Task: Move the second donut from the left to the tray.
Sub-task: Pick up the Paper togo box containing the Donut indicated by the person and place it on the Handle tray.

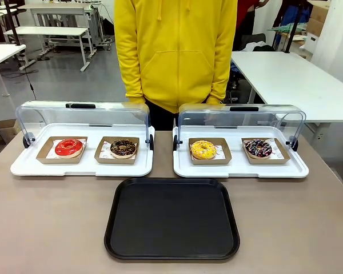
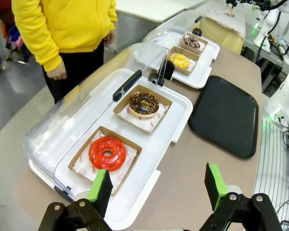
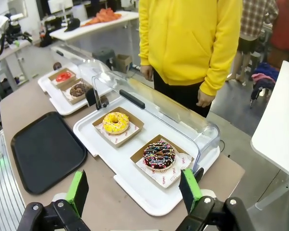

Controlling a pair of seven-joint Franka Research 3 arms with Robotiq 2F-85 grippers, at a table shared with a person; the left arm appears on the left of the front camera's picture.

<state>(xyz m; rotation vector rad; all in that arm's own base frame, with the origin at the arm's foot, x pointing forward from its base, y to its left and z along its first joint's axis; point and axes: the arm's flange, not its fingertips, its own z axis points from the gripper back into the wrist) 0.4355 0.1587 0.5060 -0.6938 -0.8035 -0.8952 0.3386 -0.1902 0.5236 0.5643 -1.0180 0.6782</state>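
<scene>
Left pincer released, empty. Chocolate-glazed, crumb-topped ring donut sits ahead of it in shallow brown cardboard holder. Probably light, soft, sticky: pinch holder's walls. Black rimmed plastic tray ahead-right.

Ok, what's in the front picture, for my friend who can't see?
Four donuts sit in a row on two open white display trays: red donut, chocolate donut, yellow donut, sprinkled donut. A black tray lies in front, and a person in yellow stands behind.
</scene>
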